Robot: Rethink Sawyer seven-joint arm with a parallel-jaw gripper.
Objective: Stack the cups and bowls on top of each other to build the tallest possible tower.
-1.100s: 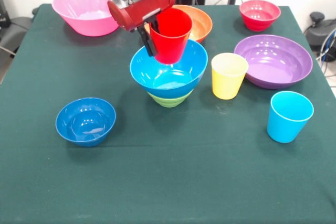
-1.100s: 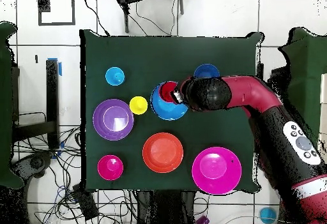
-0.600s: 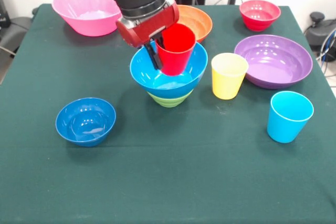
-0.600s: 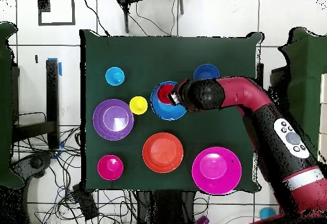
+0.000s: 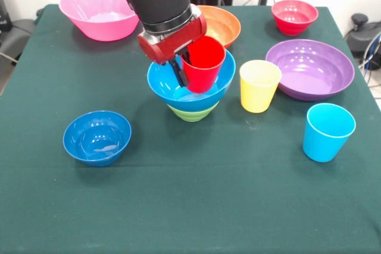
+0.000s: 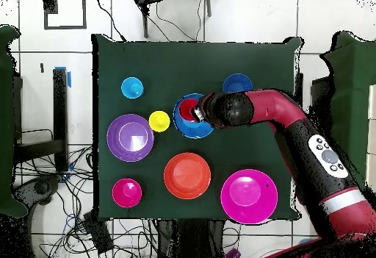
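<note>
- Hand (image 5: pixel 182 71) clamped on the rim of the red cup (image 5: pixel 203 63), one finger inside and one outside, the cup tilted slightly.
- Red cup's base sits low within the large blue bowl (image 5: pixel 172 84), which rests nested on the green bowl (image 5: pixel 191 112) on the tabletop (image 5: pixel 196 194).
- Yellow cup (image 5: pixel 258 85) stands just beside that pile; purple bowl (image 5: pixel 309 68) beyond it.
- Sky-blue cup (image 5: pixel 327 131) and small blue bowl (image 5: pixel 97 137) stand well apart, nearer the front.

Red arm (image 6: pixel 294 123) reaches across the green worktop (image 6: pixel 257 71), its tool (image 6: pixel 200 110) over the large blue bowl (image 6: pixel 187 125), red cup (image 6: pixel 191 109) inside.
</note>
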